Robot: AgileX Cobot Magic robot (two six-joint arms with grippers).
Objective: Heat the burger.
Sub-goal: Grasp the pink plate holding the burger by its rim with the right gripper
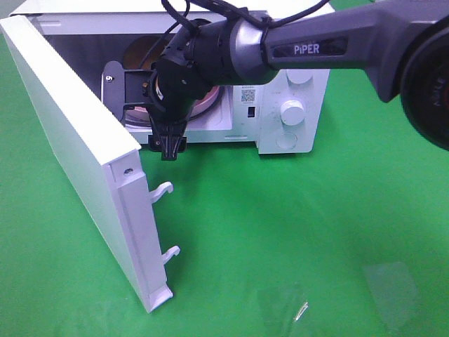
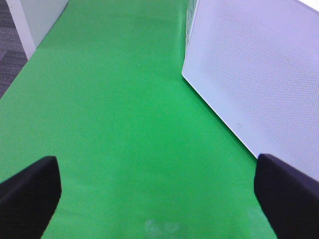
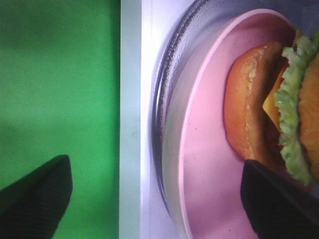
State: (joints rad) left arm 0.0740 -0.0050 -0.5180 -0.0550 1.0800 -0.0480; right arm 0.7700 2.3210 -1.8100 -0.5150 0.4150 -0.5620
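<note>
The burger (image 3: 279, 104) sits on its plate (image 3: 209, 164) inside the microwave (image 1: 291, 105); soft, squashable, so lift by the stiff plate. Both claws, right (image 3: 154, 199) and left (image 2: 157, 194), are released.

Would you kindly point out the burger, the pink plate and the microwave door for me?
burger (image 3: 249, 114): right wrist view, on the brown bun beside the lettuce.
pink plate (image 3: 209, 164): right wrist view, on its bare flat surface beside the burger.
microwave door (image 1: 70, 140): exterior high view, on the open door's white top edge.
</note>
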